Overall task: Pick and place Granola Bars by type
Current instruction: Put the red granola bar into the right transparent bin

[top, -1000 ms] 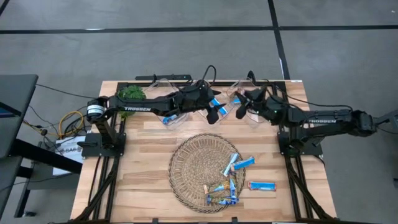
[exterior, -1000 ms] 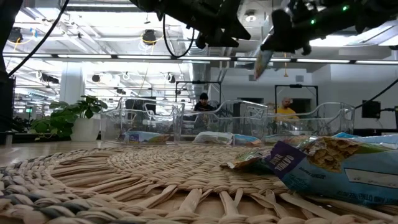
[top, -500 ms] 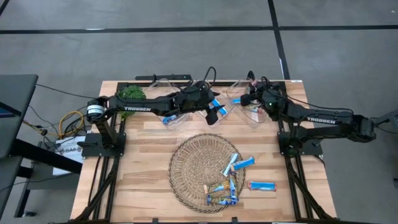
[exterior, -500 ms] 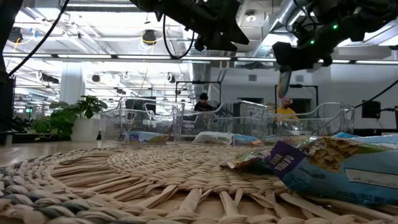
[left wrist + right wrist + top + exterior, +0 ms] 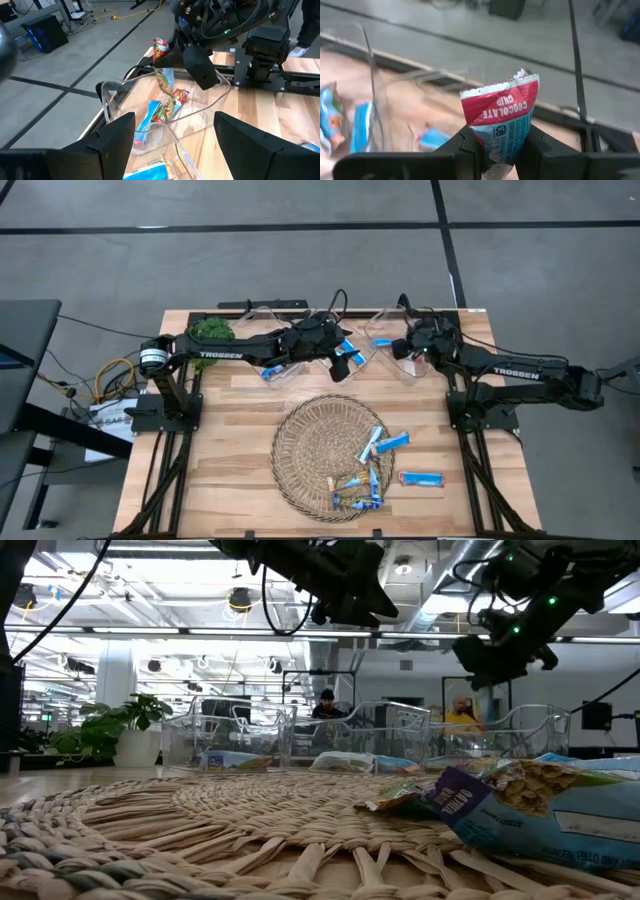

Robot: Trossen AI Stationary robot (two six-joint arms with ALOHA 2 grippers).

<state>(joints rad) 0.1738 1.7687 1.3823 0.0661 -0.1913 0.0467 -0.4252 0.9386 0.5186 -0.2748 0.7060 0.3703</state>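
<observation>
My right gripper (image 5: 403,345) hovers over the clear bins at the table's far edge, shut on a granola bar (image 5: 502,112) with a red and light-blue wrapper. My left gripper (image 5: 345,358) hangs open beside it over the neighbouring bin, holding nothing. Its wrist view shows its wide-apart fingers (image 5: 115,145) and several bars (image 5: 165,107) lying on the bins' floors. More blue bars (image 5: 375,445) lie flat on the wicker tray (image 5: 305,445), and one (image 5: 420,478) lies on the table to its right. My right gripper pinches the red and light-blue bar between its two fingers (image 5: 467,147) at the light-blue end (image 5: 497,147). The red crimped end (image 5: 512,87) sticks out past the fingertips. The bar is lifted clear above the bins.
Clear plastic bins (image 5: 385,370) stand in a row along the far edge, walls upright. A green plant (image 5: 212,330) sits at the far left corner. Bare wood lies left of the tray (image 5: 230,440). People show in the room behind (image 5: 460,712).
My right gripper has carried the bar a short way toward the table's right and far edge, over the right-hand bin, turning as it went. In the low view the bar first tilted, then hung down, and now is hidden behind the gripper. My left arm has kept still.
</observation>
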